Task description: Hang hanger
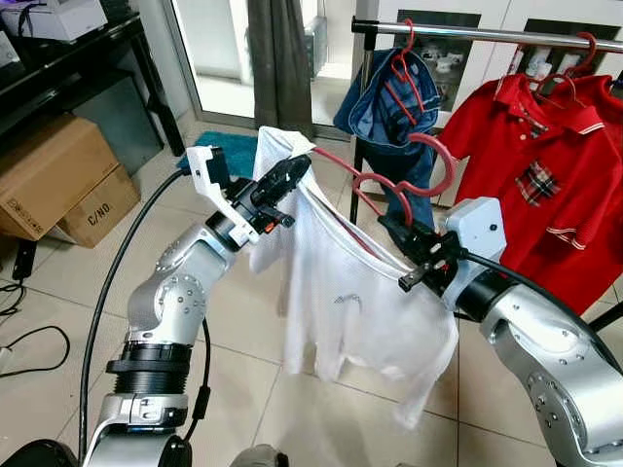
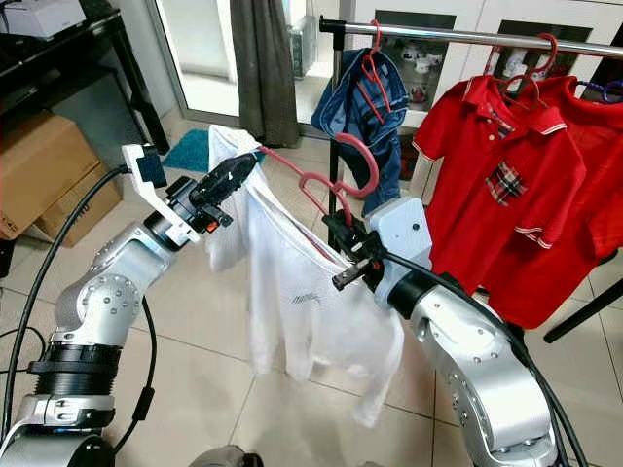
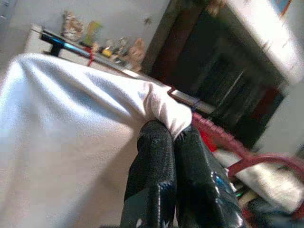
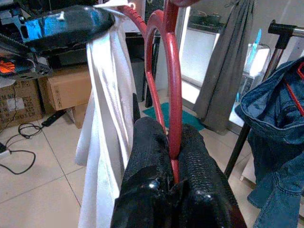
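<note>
A red hanger carries a white T-shirt and is held in the air between my two arms, below and left of the metal rail. My left gripper is shut on the shirt's shoulder and the hanger's end there; the wrist view shows white cloth pinched between the fingers. My right gripper is shut on the hanger near its neck, under the hook. The hook sits lower than the rail, in front of a blue denim garment.
The rail holds the denim garment on a red hanger and red polo shirts to the right. Cardboard boxes and a black shelf stand at the left. A grey curtain hangs behind. Cables lie on the tiled floor.
</note>
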